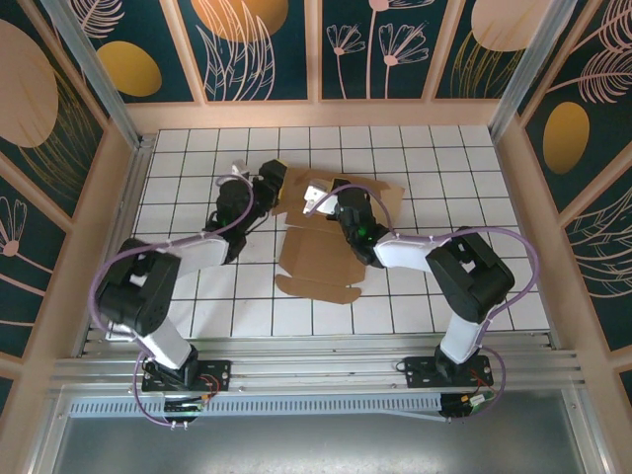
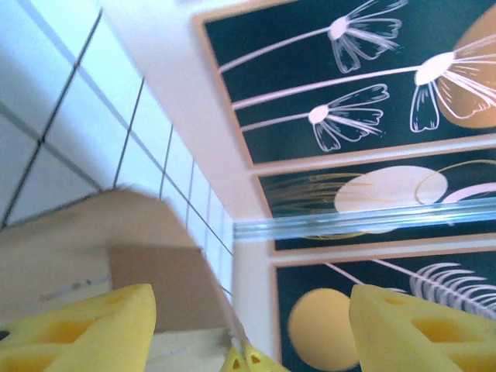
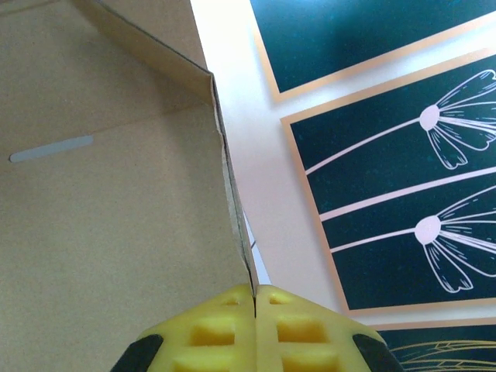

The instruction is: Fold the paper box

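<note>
The paper box (image 1: 321, 252) lies half-folded mid-bench (image 1: 197, 148), between the two arms. The right end effector (image 3: 255, 310) is pinched tight on the edge of a raised panel. The left end effector (image 2: 252, 302) has its fingers well apart beside the box's left flap, gripping nothing.

Matt cardboard paper box (image 3: 116, 232); smooth tiled table (image 1: 494, 197).

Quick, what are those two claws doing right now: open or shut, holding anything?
Left gripper: open, gripping nothing.
Right gripper: shut on a thin edge of the paper box.
</note>
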`<action>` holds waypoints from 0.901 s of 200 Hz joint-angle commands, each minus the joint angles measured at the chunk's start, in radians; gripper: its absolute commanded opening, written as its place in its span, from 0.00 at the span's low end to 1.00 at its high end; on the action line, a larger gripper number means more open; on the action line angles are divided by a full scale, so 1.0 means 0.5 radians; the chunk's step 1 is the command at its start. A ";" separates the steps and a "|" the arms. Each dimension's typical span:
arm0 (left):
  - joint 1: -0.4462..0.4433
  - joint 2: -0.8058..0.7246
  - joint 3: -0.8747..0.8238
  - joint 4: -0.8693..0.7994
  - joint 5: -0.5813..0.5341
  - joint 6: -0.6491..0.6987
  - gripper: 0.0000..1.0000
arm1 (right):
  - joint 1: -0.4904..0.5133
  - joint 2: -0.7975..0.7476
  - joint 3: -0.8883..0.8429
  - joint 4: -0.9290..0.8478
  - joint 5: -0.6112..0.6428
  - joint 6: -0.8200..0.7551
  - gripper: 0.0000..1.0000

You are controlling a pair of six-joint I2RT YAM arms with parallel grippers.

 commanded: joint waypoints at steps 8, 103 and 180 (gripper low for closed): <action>-0.002 -0.210 0.024 -0.658 -0.243 0.831 0.59 | -0.021 -0.025 -0.009 0.053 -0.011 -0.040 0.00; -0.148 0.020 0.196 -1.440 -0.086 1.416 0.52 | -0.019 -0.077 0.033 -0.109 -0.040 -0.028 0.00; -0.113 0.516 0.525 -1.344 0.081 1.456 0.59 | -0.035 -0.208 0.164 -0.316 -0.096 0.096 0.00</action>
